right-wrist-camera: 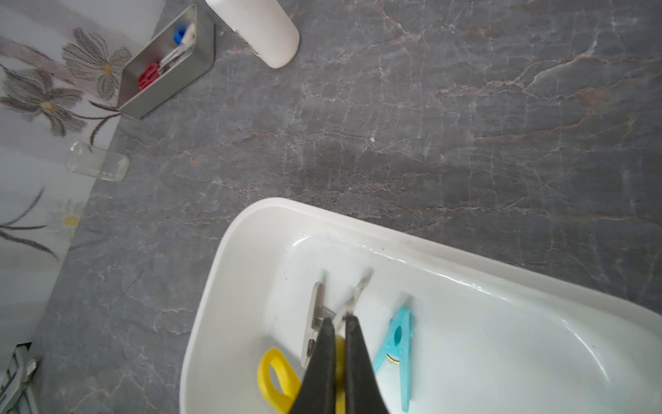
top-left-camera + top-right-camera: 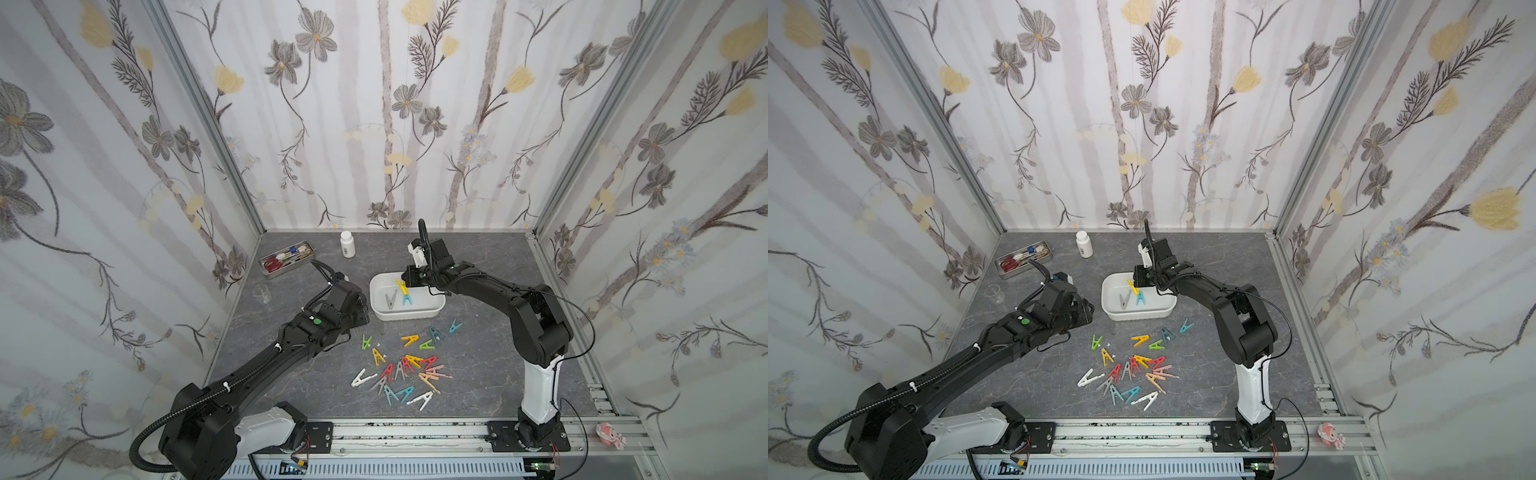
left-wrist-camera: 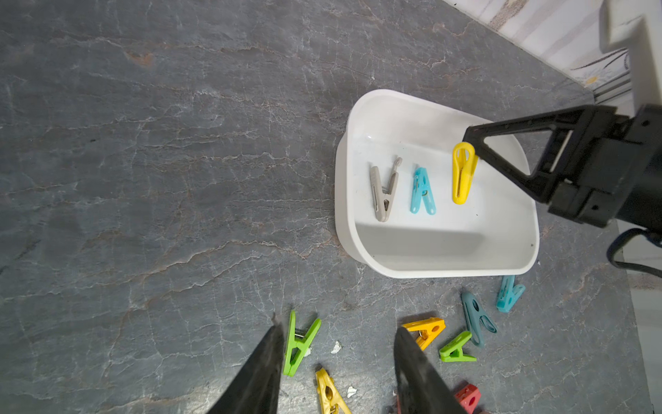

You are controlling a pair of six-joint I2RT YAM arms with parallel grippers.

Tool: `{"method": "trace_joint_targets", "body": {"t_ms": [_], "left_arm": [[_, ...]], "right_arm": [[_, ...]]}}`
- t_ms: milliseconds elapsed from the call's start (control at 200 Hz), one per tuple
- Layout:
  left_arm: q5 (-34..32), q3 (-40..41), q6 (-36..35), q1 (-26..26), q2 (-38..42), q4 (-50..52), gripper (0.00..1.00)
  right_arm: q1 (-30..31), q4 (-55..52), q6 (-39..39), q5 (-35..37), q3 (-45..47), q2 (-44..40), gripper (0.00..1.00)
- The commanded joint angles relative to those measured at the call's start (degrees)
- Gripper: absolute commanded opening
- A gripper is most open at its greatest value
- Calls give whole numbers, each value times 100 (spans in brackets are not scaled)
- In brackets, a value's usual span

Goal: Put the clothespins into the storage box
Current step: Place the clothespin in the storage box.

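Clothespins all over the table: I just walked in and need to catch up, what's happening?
The right gripper holds a yellow clothespin over the storage box, where a grey clothespin and a blue clothespin already lie. The left gripper, open and empty, hovers near the loose clothespins on the table.

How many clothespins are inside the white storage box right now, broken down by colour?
1 grey clothespin, lying on the box floor
1 blue clothespin, lying beside the grey one
1 yellow clothespin, pinched in the shut right claw within the box, not yet released
Total: 3 in the storage box
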State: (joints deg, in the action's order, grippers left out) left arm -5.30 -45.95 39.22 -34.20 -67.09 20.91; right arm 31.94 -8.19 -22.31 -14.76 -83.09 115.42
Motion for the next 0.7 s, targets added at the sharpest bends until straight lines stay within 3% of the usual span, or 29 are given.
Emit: {"method": "trace_joint_targets", "body": {"t_ms": [0,505,699], "left_arm": [[-26,107,277,1,90,-60,50],[29,86,261,9,106,8,49],[20,104,261,1,143,84,49]], "right_arm": [[11,34,191,122,-50,139,0],[-3,-68,442,497,-29,377,0],[-21,-82,527,563,-30,289,12]]}}
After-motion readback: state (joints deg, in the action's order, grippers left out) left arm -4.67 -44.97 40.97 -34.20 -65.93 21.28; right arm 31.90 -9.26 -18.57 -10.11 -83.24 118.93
